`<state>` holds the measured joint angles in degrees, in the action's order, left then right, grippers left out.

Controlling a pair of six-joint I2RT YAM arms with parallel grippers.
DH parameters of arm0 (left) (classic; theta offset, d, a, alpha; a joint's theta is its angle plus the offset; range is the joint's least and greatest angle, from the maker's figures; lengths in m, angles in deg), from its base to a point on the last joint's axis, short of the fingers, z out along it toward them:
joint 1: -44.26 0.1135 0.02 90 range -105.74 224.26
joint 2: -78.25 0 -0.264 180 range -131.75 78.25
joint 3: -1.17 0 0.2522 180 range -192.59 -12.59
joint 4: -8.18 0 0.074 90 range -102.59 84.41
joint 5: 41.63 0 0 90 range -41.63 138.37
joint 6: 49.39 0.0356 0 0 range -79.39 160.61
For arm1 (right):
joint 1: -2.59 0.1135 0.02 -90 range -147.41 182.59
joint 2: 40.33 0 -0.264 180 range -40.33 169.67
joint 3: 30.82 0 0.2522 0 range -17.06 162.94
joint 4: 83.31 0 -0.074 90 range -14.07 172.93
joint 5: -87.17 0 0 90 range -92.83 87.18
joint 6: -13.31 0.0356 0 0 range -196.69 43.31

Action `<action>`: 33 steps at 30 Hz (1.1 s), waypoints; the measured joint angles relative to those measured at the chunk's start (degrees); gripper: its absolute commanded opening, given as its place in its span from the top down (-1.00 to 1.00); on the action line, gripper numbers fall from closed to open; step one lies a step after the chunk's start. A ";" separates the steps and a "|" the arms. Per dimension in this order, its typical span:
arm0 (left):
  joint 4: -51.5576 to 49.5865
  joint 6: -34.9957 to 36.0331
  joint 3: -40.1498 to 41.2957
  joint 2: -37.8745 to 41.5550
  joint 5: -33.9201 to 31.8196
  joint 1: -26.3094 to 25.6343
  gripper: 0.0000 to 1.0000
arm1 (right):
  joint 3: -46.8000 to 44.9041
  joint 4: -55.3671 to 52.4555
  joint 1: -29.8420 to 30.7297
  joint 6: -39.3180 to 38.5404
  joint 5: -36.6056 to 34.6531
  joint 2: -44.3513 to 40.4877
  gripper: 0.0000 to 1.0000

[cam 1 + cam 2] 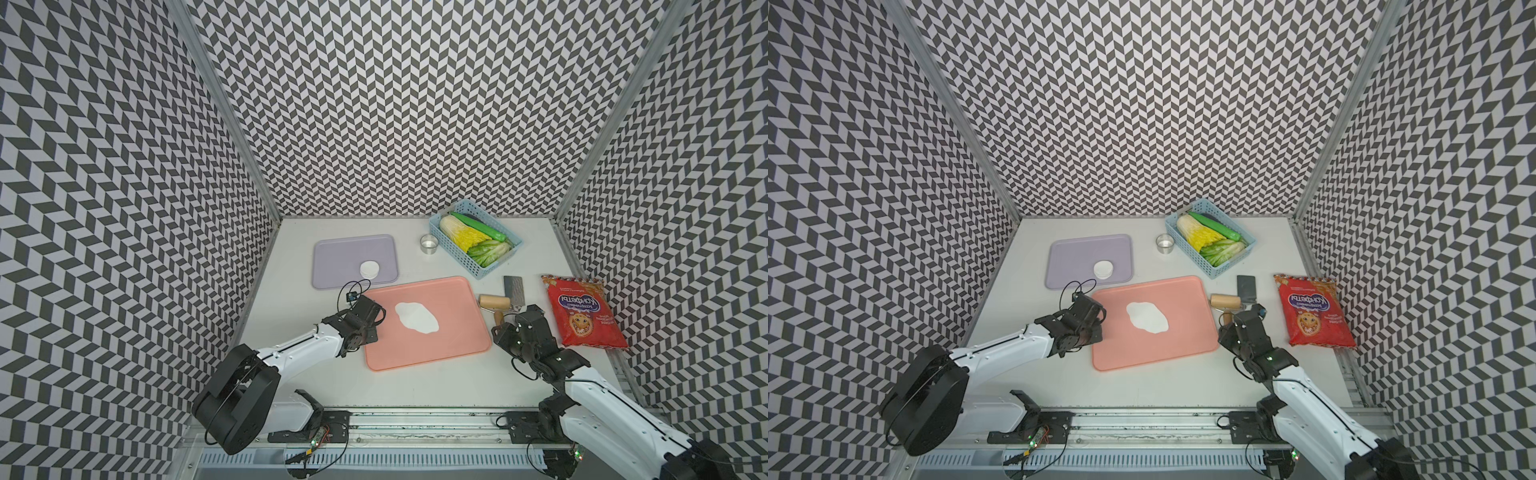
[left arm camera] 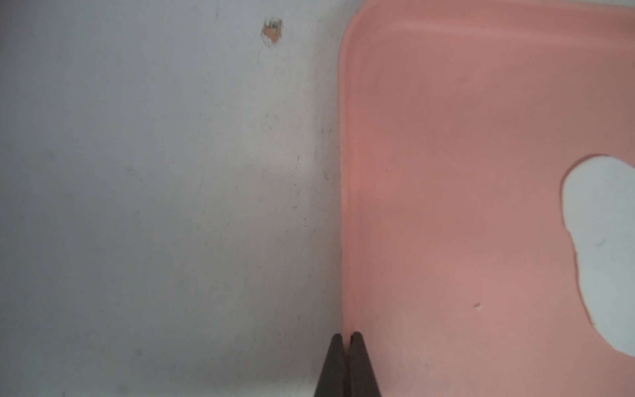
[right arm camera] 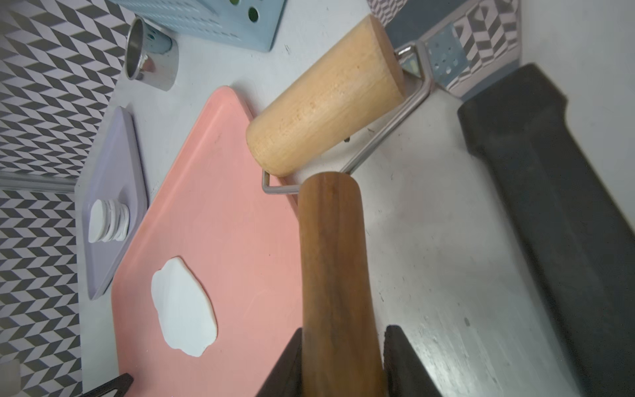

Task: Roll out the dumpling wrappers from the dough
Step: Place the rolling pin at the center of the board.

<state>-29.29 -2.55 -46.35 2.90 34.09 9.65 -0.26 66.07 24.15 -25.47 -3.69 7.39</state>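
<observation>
Reader: Layout, please, biggest things first?

Describer: White table [image 1: 415,386]. On it, a pink tray [image 1: 453,332] sits nearest the arms. A lavender tray [image 1: 345,253] lies just beyond its far left corner.

Reader: Where is the dough?

Describer: The dough [image 1: 417,317] lies flat near the middle of the pink tray, a thin white sheet with a wavy outline. The dumpling wrappers [image 1: 369,269], neat round discs, sit stacked on the lavender tray, toward its near right corner.

Reader: And the tools?

Describer: A roller [image 1: 492,301] with a pale wooden drum rests on the table just beside the pink tray's right rim. The right gripper [image 3: 343,328] has a jaw on each side of its dark wooden handle [image 3: 336,257]. Whether it clamps the handle or stands just loose, I cannot tell. The left gripper [image 2: 347,338] is pressed closed, tips at the pink tray's left rim.

Reader: How would the dough handle?

Describer: Likely soft, limp and a little sticky. Pinching it would probably stretch or tear it. Better to hold the roller by its handle and press from above.
</observation>
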 measured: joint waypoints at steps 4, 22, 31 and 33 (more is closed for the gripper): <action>0.02 0.02 0.00 0.00 0.02 0.15 0.96 | 0.00 -0.83 0.00 -0.59 0.70 0.81 0.13; -0.39 -0.28 0.00 0.07 -1.55 0.79 0.28 | 4.39 -9.42 0.00 -3.67 0.50 -0.94 -0.13; -1.79 0.07 -0.35 2.43 -1.38 0.90 -0.25 | 8.37 -11.80 0.00 -5.75 2.34 -2.84 -0.18; -2.64 0.26 -1.27 3.13 -1.18 0.90 -0.34 | 9.11 -12.00 0.00 -6.34 2.97 -2.82 -0.18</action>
<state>-31.93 -2.28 -47.62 6.03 32.90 10.55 8.85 54.07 24.15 -31.81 -0.72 4.57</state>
